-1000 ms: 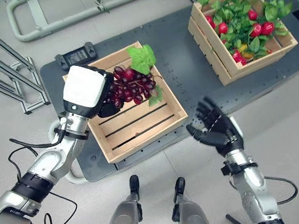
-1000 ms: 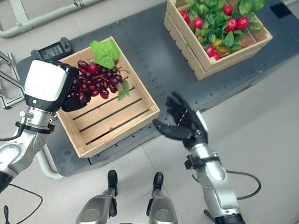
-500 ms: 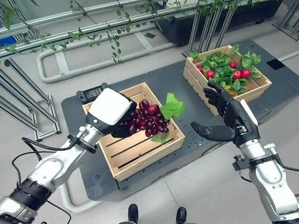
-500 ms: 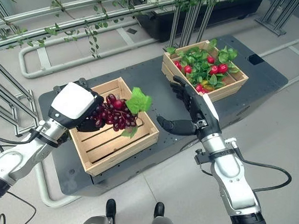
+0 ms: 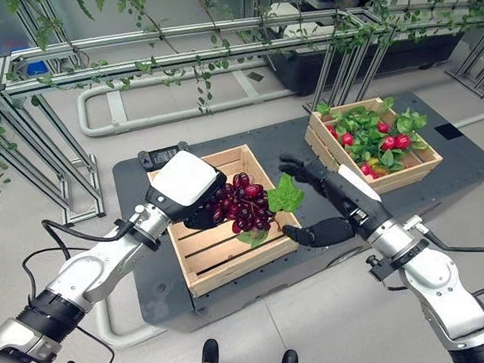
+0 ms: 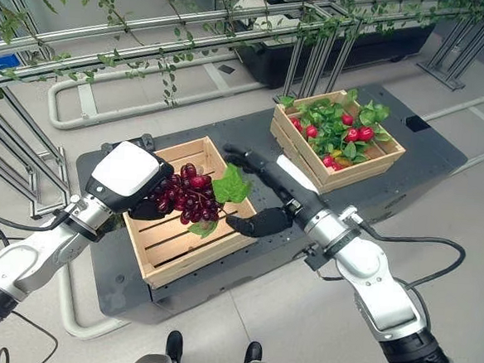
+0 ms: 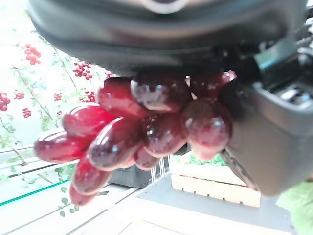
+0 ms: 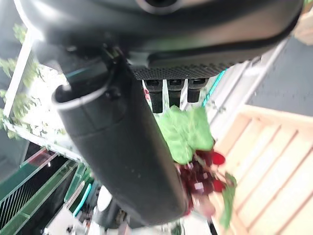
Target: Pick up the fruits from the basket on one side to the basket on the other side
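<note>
Hanging from the left hand (image 5: 185, 190), whose fingers are curled round its leafless end, the grape bunch (image 5: 242, 206) is held above the near crate (image 5: 220, 255); its long axis runs sideways from that hand, leaf (image 5: 285, 195) end pointing at the right hand (image 5: 333, 211); that hand, fingers spread and released, moves in just beside the leaf, between bunch and far crate (image 5: 392, 171), which is full of red fruit.

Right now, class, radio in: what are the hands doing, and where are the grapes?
Left robot hand shut on grape bunch, held above near crate. Right robot hand open beside the bunch. Far crate full of fruit and leaves.
</note>
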`<state>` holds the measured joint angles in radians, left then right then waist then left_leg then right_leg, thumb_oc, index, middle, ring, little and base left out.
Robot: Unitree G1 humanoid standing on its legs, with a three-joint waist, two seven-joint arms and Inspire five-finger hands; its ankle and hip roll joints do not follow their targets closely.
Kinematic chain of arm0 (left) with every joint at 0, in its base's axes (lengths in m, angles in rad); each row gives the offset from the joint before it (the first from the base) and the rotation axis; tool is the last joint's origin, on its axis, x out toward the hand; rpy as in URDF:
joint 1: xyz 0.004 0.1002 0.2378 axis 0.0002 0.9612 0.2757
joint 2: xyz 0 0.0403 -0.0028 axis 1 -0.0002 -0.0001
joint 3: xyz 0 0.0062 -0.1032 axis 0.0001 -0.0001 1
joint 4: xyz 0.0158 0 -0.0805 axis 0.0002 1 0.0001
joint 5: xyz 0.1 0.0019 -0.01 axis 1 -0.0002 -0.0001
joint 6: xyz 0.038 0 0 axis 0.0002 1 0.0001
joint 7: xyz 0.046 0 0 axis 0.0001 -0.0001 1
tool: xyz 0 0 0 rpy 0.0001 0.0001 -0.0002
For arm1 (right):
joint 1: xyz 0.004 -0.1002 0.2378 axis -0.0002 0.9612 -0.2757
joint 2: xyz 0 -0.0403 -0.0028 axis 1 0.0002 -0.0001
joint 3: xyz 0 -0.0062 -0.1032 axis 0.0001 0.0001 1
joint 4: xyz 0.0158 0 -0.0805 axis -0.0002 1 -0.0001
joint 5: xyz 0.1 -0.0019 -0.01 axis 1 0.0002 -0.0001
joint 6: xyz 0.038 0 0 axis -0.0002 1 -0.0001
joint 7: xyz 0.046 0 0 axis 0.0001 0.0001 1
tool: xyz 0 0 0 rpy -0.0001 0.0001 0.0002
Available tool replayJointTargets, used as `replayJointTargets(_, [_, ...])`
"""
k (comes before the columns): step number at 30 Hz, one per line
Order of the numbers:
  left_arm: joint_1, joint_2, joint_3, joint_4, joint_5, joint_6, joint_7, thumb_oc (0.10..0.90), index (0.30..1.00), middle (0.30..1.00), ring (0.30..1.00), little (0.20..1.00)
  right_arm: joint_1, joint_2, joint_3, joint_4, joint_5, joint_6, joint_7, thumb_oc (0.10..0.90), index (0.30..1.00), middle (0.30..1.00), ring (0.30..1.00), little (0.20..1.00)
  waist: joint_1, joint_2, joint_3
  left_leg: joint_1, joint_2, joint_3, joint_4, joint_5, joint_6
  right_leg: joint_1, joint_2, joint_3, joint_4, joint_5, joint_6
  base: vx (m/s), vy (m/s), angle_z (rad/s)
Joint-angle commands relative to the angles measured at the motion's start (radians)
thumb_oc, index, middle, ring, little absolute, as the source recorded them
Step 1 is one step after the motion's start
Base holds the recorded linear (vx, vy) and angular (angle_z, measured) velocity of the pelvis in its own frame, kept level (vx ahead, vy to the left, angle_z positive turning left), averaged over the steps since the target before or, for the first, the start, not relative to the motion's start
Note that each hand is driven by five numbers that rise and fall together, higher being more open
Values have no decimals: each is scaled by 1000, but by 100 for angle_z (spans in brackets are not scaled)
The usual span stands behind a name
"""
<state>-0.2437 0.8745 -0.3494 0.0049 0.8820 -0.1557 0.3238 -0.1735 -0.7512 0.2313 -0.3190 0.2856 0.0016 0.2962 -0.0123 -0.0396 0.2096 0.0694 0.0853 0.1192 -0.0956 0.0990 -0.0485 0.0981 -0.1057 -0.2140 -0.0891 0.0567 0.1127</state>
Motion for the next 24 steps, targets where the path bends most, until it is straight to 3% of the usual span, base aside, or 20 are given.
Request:
replayJointTargets(1, [-131, -25, 0, -82, -107, -1, 64, 400, 300, 300, 300, 300, -107, 0, 42, -3, 80, -29, 38, 800, 900, 900, 900, 900, 6, 10, -138, 76, -4, 24, 8, -148, -25, 22, -27, -7, 2, -31, 41, 0, 0, 0])
replayJointTargets(5, [-132, -37, -9, -92, -113, -15, 70, 400, 300, 300, 300, 300, -103, 22, 73, 24, 96, -8, 47, 800, 900, 900, 900, 900, 8, 8, -142, 77, -4, 23, 8, -148, -26, 21, -29, -10, 2, -29, 41, 0, 0, 0])
replayJointTargets(16, [-141, -83, -50, -144, -130, -81, 15, 400, 300, 300, 300, 300, -106, 95, 107, 84, 53, -25, -21, 800, 900, 900, 900, 900, 10, 9, -152, 74, -4, 28, 8, -152, -22, 13, -34, -6, 2, -26, 49, 1, 0, 1])
replayJointTargets(24, [-120, -101, -59, -168, -149, -90, -26, 400, 300, 300, 300, 300, -87, 122, 93, 84, 66, -42, -118, 800, 900, 900, 900, 900, 8, 11, -154, 77, -3, 32, 8, -155, -18, 12, -33, 0, 2, -25, 51, 0, 0, 0])
